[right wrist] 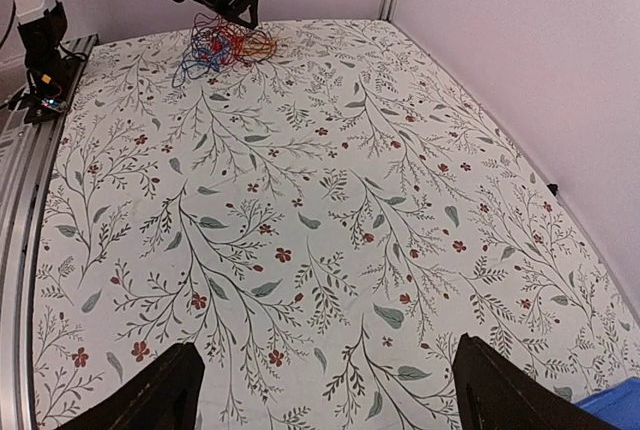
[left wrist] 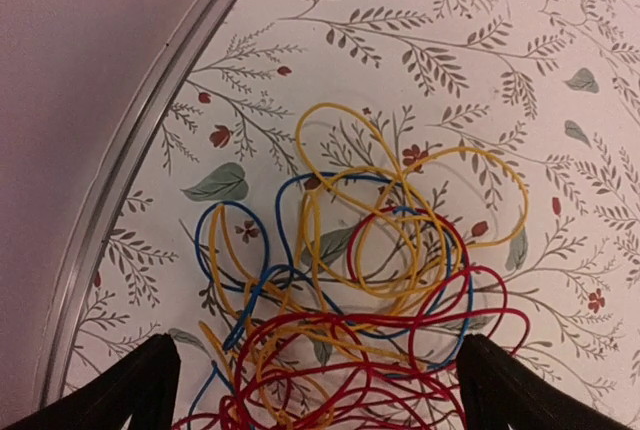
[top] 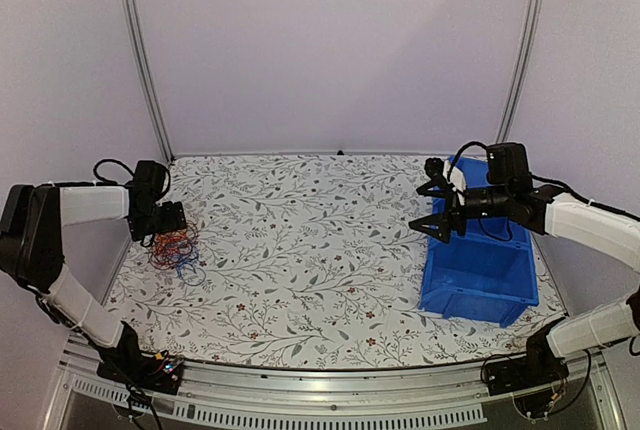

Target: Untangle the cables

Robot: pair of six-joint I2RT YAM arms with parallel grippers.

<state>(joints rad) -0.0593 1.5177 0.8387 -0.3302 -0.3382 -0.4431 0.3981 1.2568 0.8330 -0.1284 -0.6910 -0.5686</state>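
Observation:
The cables (top: 176, 250) are a loose clump of thin red, yellow and blue wires on the floral table near its left edge. In the left wrist view the cables (left wrist: 370, 290) lie spread just ahead of the fingers, red loops nearest. My left gripper (top: 172, 220) is open and hovers right over the clump's far side, holding nothing. My right gripper (top: 436, 208) is open and empty above the blue bin's far left corner, far from the clump. The right wrist view shows the cables (right wrist: 222, 45) in the distance under the left gripper (right wrist: 240, 10).
A blue plastic bin (top: 480, 270) stands at the right of the table; its corner shows in the right wrist view (right wrist: 615, 405). A metal rail (left wrist: 150, 160) runs along the table's left edge, close to the clump. Pale walls enclose the table.

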